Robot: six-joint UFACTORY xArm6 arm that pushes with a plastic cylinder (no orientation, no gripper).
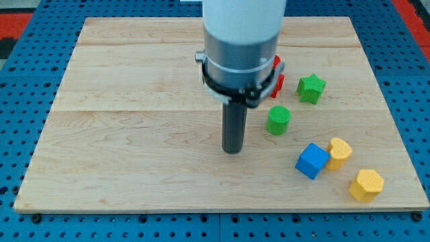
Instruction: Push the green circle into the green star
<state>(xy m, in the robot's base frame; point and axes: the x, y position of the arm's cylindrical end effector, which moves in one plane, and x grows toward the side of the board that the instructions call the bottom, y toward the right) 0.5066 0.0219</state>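
1. rod status: my tip point(233, 150) rests on the wooden board point(134, 134) near its centre; the rod carries nothing and touches no block.
2. green circle point(278, 119): lies near the tip at about 2 o'clock from it, with a clear gap of bare wood between them.
3. green star point(311, 88): sits near the green circle at about 1 o'clock from it; the two are apart, not touching.
4. red block point(277, 75): mostly hidden behind the arm's housing, at 9 o'clock from the green star; shape cannot be made out.
5. blue cube point(312, 160): lies at 5 o'clock from the green circle, just beside a yellow block point(339, 152) on its 3 o'clock side.
6. second yellow block point(366, 184), hexagonal: lies at 4 o'clock from the blue cube, near the board's edge.
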